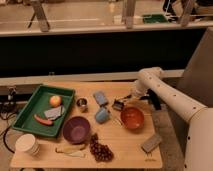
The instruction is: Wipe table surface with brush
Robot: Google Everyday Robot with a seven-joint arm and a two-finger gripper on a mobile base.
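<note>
The table surface (125, 145) is light tan wood and carries many items. The brush (118, 105), small and dark with a pale edge, is held a little above the wood between the blue cup (102, 115) and the orange bowl (132, 118). My gripper (122, 102) comes down from the white arm (150, 80) on the right and is shut on the brush, just above the bowl's far left rim.
A blue-grey pad (100, 98) and a metal cup (81, 104) lie left of the brush. The green tray (30, 107) holds fruit at far left. A purple bowl (76, 129), grapes (100, 149), a banana (70, 149), a white cup (27, 145) and a grey block (151, 142) fill the front.
</note>
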